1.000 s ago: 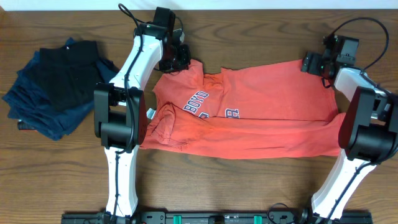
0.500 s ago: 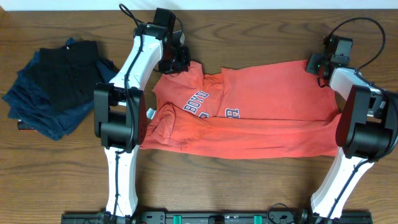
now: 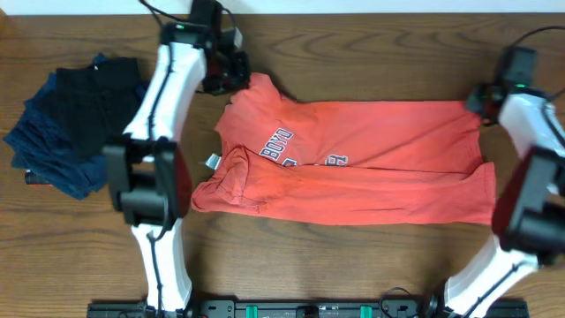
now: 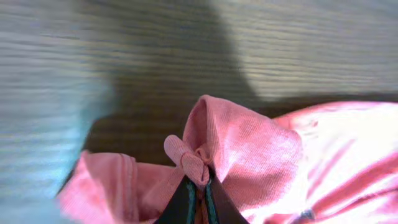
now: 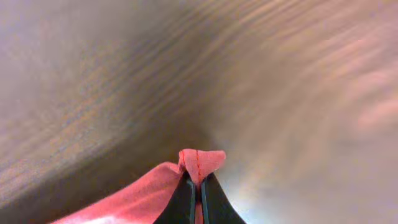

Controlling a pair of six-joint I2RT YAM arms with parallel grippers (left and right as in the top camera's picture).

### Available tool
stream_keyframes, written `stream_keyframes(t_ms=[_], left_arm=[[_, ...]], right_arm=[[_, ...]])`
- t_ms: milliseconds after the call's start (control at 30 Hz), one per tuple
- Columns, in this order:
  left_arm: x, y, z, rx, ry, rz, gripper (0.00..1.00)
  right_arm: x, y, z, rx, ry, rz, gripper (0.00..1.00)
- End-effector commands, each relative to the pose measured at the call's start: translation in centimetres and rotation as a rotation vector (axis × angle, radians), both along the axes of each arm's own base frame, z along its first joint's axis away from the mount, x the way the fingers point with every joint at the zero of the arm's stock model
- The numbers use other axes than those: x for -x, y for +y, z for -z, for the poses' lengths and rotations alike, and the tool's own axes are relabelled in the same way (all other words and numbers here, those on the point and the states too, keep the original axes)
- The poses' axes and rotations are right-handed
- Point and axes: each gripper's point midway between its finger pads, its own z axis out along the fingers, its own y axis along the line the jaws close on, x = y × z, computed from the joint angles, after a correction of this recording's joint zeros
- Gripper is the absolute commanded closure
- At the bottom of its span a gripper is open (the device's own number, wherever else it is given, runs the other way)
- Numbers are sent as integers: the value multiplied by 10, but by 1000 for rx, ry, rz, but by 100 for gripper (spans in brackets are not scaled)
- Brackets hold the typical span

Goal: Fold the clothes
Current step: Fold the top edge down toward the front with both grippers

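Overhead and wrist views, fold in progress. Well to the left of the left end effector (image 4: pixel 197 196) lies a loose pile of folded navy and black garments (image 3: pixel 75 124), apart from the work. The left end effector is clamped on a bunched pinch of fabric at the far shoulder corner of the red-orange short-sleeved cotton T-shirt (image 3: pixel 380 150). The shirt spreads across the table between the two end effectors and extends from them toward the arm bases. Its white-and-navy block lettering (image 3: pixel 281 144) and small white neck tag (image 3: pixel 213 161) lie just near-side of the left end effector. The right end effector (image 5: pixel 198 193) is likewise closed on a small fold of the shirt's far hem corner. Judged risks: each grasp holds only a narrow nip of cloth, so outward tension between the arms could pull a corner free. Unequal travel of the two arms would skew the fold line. The crumpled sleeve region near-side of the left end effector may be folded in as a wrinkle. A wide leftward sweep could disturb the dark pile. The brown wood-grain table (image 3: pixel 353 265) is flat and matte and appears to offer some drag on cotton. Of the room, only a pale strip (image 3: pixel 353 5) beyond the table's far edge is visible.
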Motion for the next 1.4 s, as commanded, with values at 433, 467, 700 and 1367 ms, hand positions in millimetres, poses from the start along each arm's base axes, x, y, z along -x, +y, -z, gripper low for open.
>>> stream_keyframes(t_ms=[433, 467, 700, 1367], left_arm=[[102, 17, -40, -57, 247, 136, 93], [105, 17, -39, -58, 261, 139, 93], [121, 19, -28, -63, 332, 150, 94], [173, 38, -2, -149, 546, 151, 48]], right_arm=[[122, -28, -75, 74, 239, 143, 99], [129, -28, -74, 84, 268, 150, 99], [159, -27, -70, 99, 400, 161, 99], [203, -27, -64, 11, 538, 217, 81]])
